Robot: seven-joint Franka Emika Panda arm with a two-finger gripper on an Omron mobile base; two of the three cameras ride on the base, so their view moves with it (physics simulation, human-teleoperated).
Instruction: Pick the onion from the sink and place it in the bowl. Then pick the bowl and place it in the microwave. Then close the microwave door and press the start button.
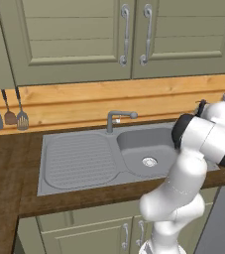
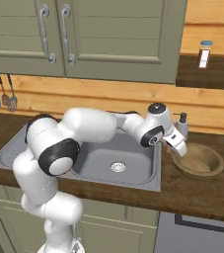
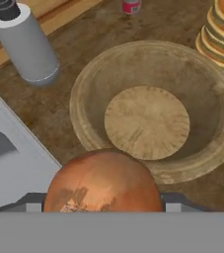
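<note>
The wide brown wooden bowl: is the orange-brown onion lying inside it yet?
No, the wooden bowl lies empty, while the onion sits close before the camera, outside its rim.

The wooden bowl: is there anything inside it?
The bowl looks empty: its tan bottom is bare. The onion, held in the gripper, covers only a bit of its near rim.

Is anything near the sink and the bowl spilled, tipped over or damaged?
Nothing stands out. The bowl sits upright and empty on the counter beside the sink. The soap bottle stands upright. The gripper holds the onion at the bowl's edge.
</note>
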